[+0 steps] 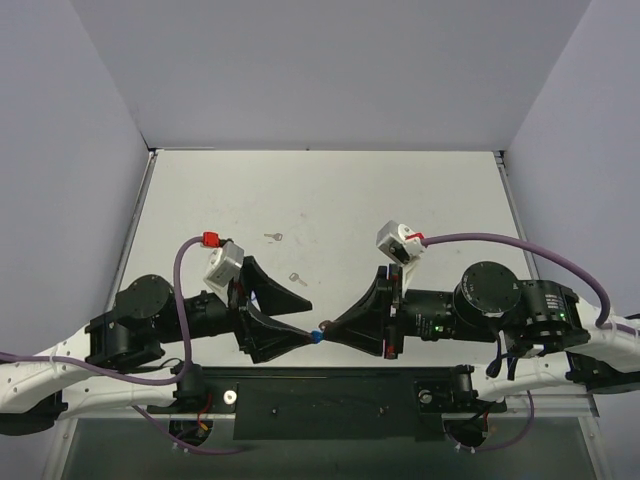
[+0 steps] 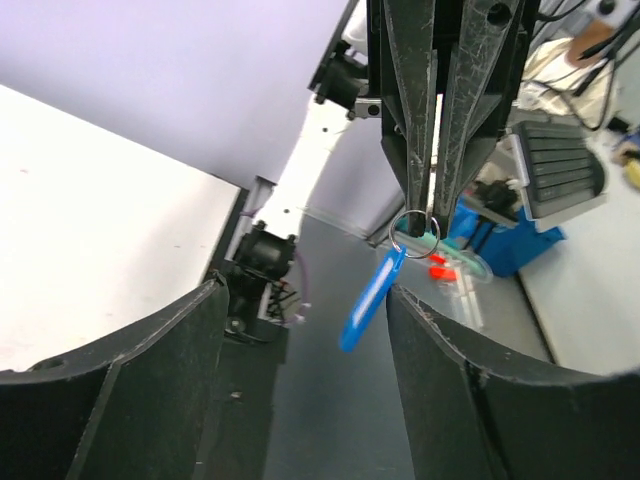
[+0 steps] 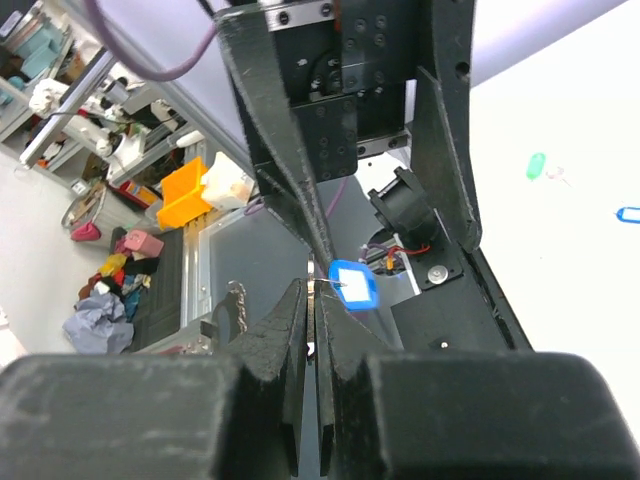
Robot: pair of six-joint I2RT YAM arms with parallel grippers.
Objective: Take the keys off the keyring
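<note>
My right gripper (image 1: 322,328) is shut on a thin silvery keyring (image 2: 413,228) and holds it in the air above the table's near edge. A blue plastic tag (image 2: 370,298) hangs from the ring; it also shows in the right wrist view (image 3: 352,285) and the top view (image 1: 316,337). My left gripper (image 1: 312,320) is open, one finger on each side of the ring and tag, and the right finger (image 2: 440,350) is close beside the tag. Two loose keys (image 1: 274,237) (image 1: 297,279) lie on the table. The right wrist view shows a green tag (image 3: 536,165) and another blue tag (image 3: 628,213) lying there.
The white table (image 1: 420,200) is walled by grey panels at the back and sides. A black base plate (image 1: 330,400) runs along the near edge under the arms. Purple cables (image 1: 180,300) loop off both wrists.
</note>
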